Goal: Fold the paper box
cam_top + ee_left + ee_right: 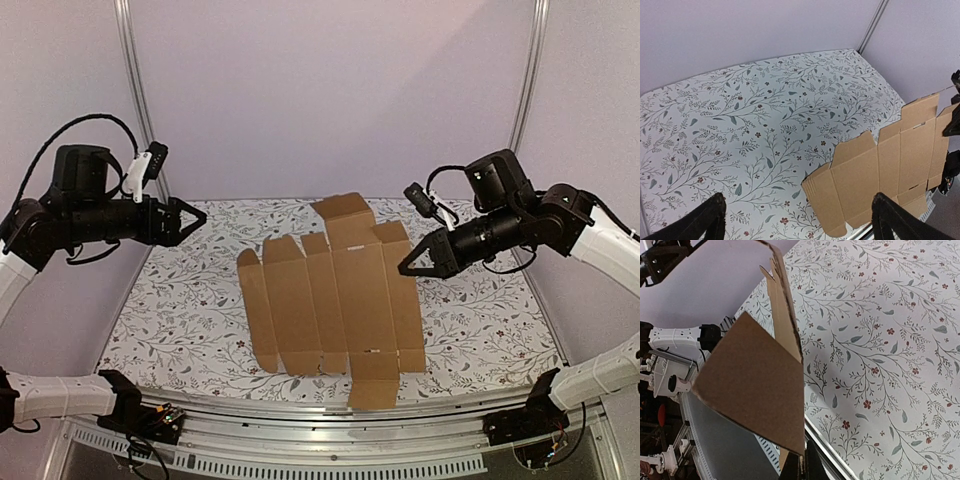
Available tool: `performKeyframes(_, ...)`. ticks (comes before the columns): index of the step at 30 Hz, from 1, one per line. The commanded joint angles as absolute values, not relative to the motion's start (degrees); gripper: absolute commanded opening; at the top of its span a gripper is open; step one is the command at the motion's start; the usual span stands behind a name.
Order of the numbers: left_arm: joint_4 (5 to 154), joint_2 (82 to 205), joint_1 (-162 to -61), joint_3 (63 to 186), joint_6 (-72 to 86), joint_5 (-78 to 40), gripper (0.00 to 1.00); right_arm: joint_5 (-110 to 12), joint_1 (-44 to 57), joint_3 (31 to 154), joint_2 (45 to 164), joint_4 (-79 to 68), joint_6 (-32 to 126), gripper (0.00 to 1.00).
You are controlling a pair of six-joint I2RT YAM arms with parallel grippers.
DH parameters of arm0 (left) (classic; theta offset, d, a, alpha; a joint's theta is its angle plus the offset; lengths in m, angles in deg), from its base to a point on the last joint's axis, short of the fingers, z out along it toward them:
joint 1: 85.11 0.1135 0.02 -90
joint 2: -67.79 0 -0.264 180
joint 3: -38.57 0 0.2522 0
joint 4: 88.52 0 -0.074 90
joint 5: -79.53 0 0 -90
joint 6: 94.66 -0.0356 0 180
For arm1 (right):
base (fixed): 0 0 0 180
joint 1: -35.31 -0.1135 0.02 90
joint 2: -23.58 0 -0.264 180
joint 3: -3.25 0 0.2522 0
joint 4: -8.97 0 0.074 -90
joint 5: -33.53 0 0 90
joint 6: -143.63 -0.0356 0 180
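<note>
The plain brown, flat die-cut cardboard paper box (330, 305) is held up, tilted, above the floral-patterned table (180, 300). The right gripper (406, 268) is clamped on its right edge. The left gripper (197, 222) hangs wide open at far left.

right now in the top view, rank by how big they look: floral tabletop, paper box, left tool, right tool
1. floral tabletop
2. paper box
3. left tool and right tool: look alike, so tied
</note>
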State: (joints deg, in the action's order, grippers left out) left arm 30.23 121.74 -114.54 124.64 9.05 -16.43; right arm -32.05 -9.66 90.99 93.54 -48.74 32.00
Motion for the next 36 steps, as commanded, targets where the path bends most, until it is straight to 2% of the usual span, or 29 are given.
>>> performKeyframes(1, 29.80, 122.10, -115.10, 126.34, 8.68, -22.31, 1.00, -26.60, -10.47, 92.77, 96.20, -63.15, 42.78, 0.00)
performKeyframes(7, 30.83, 125.27, -115.17, 125.69, 9.33, -27.43, 1.00, -35.27, -12.28, 97.06, 100.67, -70.89, 48.05, 0.00)
performKeyframes(16, 33.12, 128.20, -115.28, 123.75, 10.63, -29.16, 1.00, -61.51, -16.17, 112.80, 117.42, -79.13, 51.76, 0.00)
performKeyframes(20, 33.24, 128.63, -115.39, 123.01, 10.56, -28.12, 1.00, -72.67, -17.11, 119.22, 124.49, -78.67, 52.72, 0.00)
performKeyframes(25, 33.56, 128.09, -115.43, 121.83, 10.55, -25.90, 0.99, -81.84, -19.21, 123.73, 127.38, -74.27, 55.22, 0.00)
performKeyframes(29, 34.08, 127.76, -115.43, 121.28, 10.55, -23.15, 1.00, -83.13, -20.07, 128.03, 129.93, -72.37, 58.54, 0.00)
performKeyframes(36, 35.66, 127.68, -115.43, 118.75, 11.47, -22.12, 1.00, -82.84, -24.71, 128.04, 135.06, -68.88, 70.90, 0.00)
